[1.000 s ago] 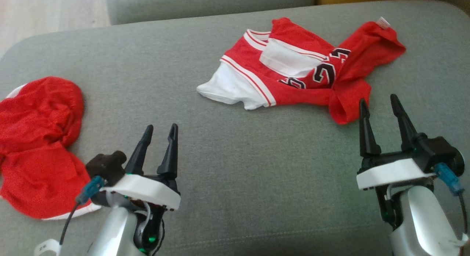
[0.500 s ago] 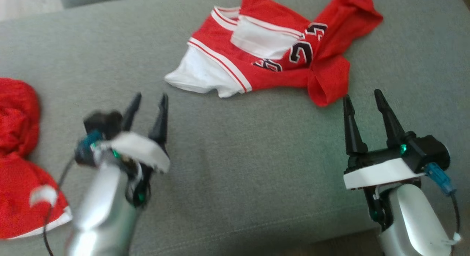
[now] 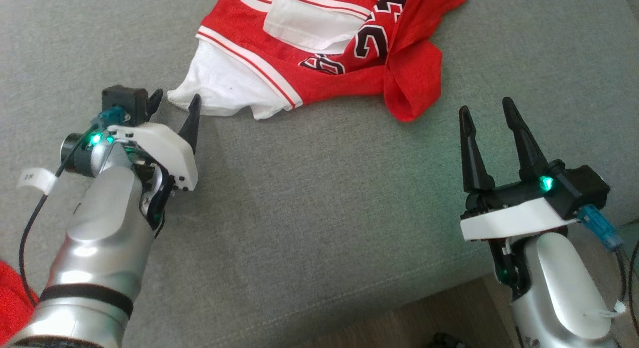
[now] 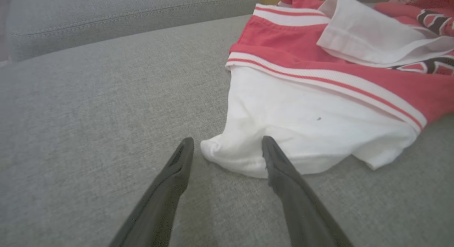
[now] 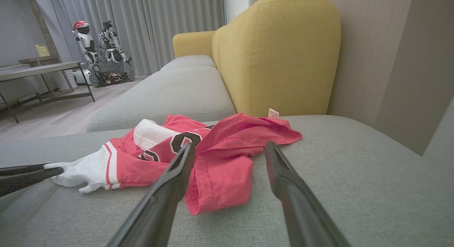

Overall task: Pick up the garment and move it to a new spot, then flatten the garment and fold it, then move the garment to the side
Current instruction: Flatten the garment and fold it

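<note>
Left fingers [image 4: 177, 176] are spread wide and hold nothing. The white sleeve corner [image 4: 216, 153] of the jersey [image 3: 319, 73] lies just ahead of and between their tips, on the grey sofa [image 3: 309, 213]. For a sound grasp, the tips should probably press down into the sofa either side of that corner and close on the bunched cloth, not the hem alone. Right fingers [image 3: 472, 148] are also spread and empty, with the jersey's red fold near, ahead of them. Both arms reach forward and low, fingers pointing at the jersey.
</note>
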